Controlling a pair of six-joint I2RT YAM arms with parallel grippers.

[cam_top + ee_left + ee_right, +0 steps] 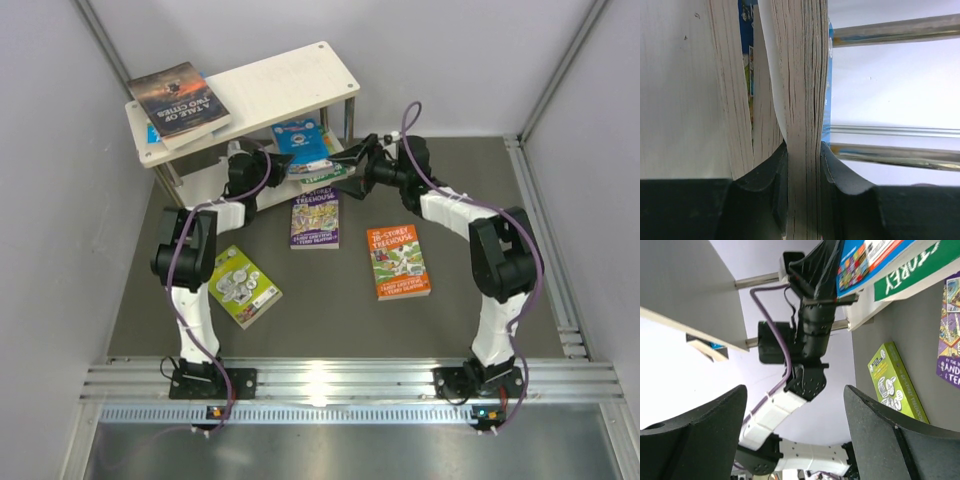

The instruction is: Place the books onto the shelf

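From the top camera I see the shelf (290,80) at the upper left of the frame. The dark book (180,100) lies flat on its top board, and its title, "A TALE OF TWO CITIES", reads upside down to me. On the lower board a blue book (300,138) sits over a green book (322,172). 3 more books lie on the grey mat:
- purple book (315,218), at centre, marked "TREEHOUSE"
- orange book (398,262), to its right, marked "STOREY TREEHOUSE"
- lime-green book (243,285), at lower left, whose writing is too small for me to read

Both grippers reach in at the shelf, and this view shows their jaws.

The left wrist camera shows the left gripper (804,150) up close: its fingers (771,175) are clenched on the page edge of a book with a blue cover on its right side.

The right wrist camera shows the right gripper (795,390) released, with its jaws wide apart and nothing between them. It also shows "STOREY" in white on the green cover at the upper right of the frame
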